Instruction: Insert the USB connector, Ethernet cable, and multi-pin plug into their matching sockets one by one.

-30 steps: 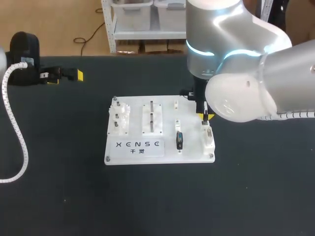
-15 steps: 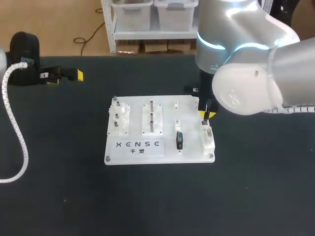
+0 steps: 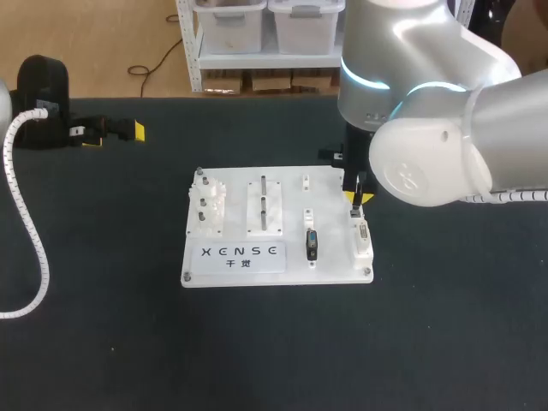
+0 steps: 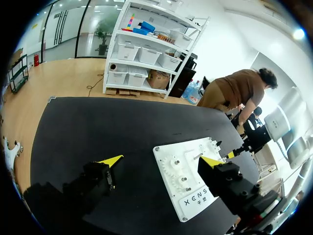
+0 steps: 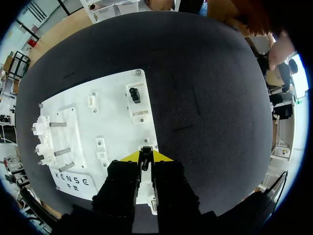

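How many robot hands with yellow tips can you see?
2. The left end effector is open above the table, far left, away from the white board. The right end effector is at the board's right edge, shut on a small connector. None seem hidden.

Bright even room light, soft shadows

we see a black table [image 3: 103, 342] with a white board [image 3: 332, 190] lying flat near its middle. on the board's left part stand white gears [image 3: 208, 208], beside them a white block with upright metal pins [image 3: 265, 204], and a printed label [image 3: 243, 253] nearer the front edge.
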